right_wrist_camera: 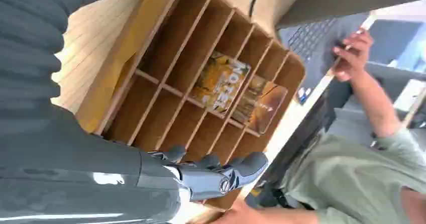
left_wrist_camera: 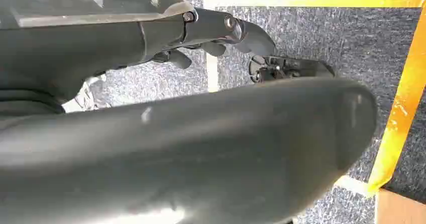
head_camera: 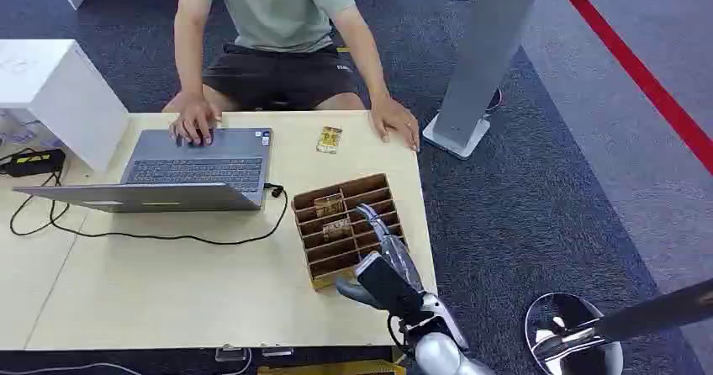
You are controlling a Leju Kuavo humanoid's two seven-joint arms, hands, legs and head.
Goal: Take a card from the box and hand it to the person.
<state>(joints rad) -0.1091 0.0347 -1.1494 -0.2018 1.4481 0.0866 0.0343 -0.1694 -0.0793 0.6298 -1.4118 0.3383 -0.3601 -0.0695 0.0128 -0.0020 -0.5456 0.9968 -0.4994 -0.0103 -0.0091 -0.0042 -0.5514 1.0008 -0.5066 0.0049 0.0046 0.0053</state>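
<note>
Right hand [head_camera: 376,253], fingers apart and holding nothing, poised over the slotted brown wooden box [head_camera: 345,227], where yellow-printed cards [head_camera: 330,204] stand in the middle slots; fingers should descend squarely astride one card.

Box [head_camera: 346,228]: brown wood, with yellow-and-brown printed cards [right_wrist_camera: 219,82] (lettering too blurred to read). Table [head_camera: 168,282] pale beige; laptop [head_camera: 189,173] grey. Person's shirt [head_camera: 273,5] grey-green.

Your left wrist view lists: left hand [left_wrist_camera: 221,30], dark fingers [left_wrist_camera: 251,35] extended, holding nothing; grey carpet [left_wrist_camera: 311,33] beneath; yellow floor tape [left_wrist_camera: 402,113] bordering it; a wooden corner [left_wrist_camera: 399,209].
</note>
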